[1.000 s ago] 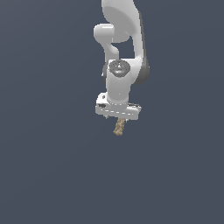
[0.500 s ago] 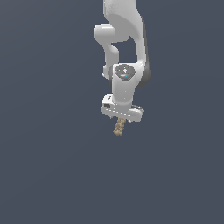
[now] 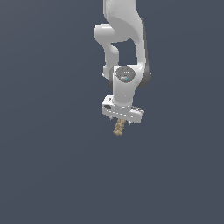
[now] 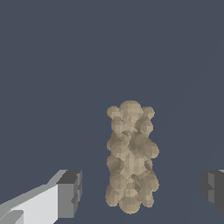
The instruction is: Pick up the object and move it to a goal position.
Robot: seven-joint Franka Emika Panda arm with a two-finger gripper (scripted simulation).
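The object (image 3: pixel 118 127) is a small tan-brown, knobbly, elongated lump, seen against the plain dark grey ground. It pokes out just below the white gripper (image 3: pixel 123 121). In the wrist view the object (image 4: pixel 131 157) sits between the two fingers. The left finger (image 4: pixel 68 194) and the right finger (image 4: pixel 214 188) each stand off from it with a clear gap. The gripper (image 4: pixel 142 192) is open and straddles the object without touching it.
The white arm (image 3: pixel 124 39) reaches in from the top of the exterior view. Nothing but flat dark grey ground (image 3: pixel 52 166) shows around the object.
The gripper has come a little lower toward the object and its wrist has turned slightly. The object has stayed where it was.
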